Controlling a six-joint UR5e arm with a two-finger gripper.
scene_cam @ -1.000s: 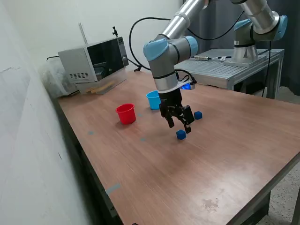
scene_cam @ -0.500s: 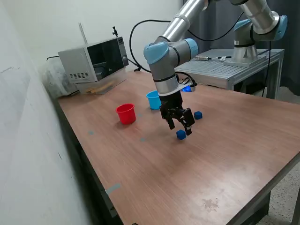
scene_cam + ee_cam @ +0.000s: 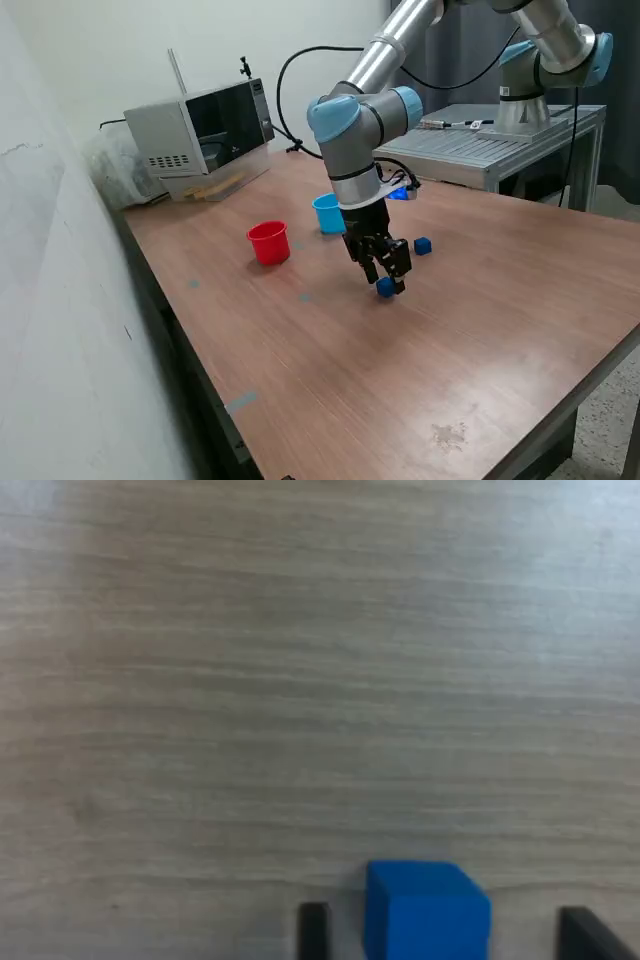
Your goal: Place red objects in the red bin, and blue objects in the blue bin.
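My gripper (image 3: 386,281) is down at the table with its fingers on either side of a dark blue cube (image 3: 386,289). In the wrist view that cube (image 3: 427,912) sits between the two black fingertips (image 3: 314,930), close to one and with a clear gap to the other, so the gripper (image 3: 450,935) is open. A second blue cube (image 3: 423,246) lies a little further toward the exterior view's right. The light blue cup (image 3: 327,213) stands just behind the arm, and the red cup (image 3: 268,242) is to its left.
A grey microwave-like box (image 3: 200,125) and a plastic bag (image 3: 110,165) sit at the table's far left corner. A metal side table (image 3: 490,145) carrying the arm's base stands behind at the right. A white wall runs along the left.
The gripper has dropped down to the table and its fingers have drawn closer together around the blue cube. The cubes and cups have not moved.
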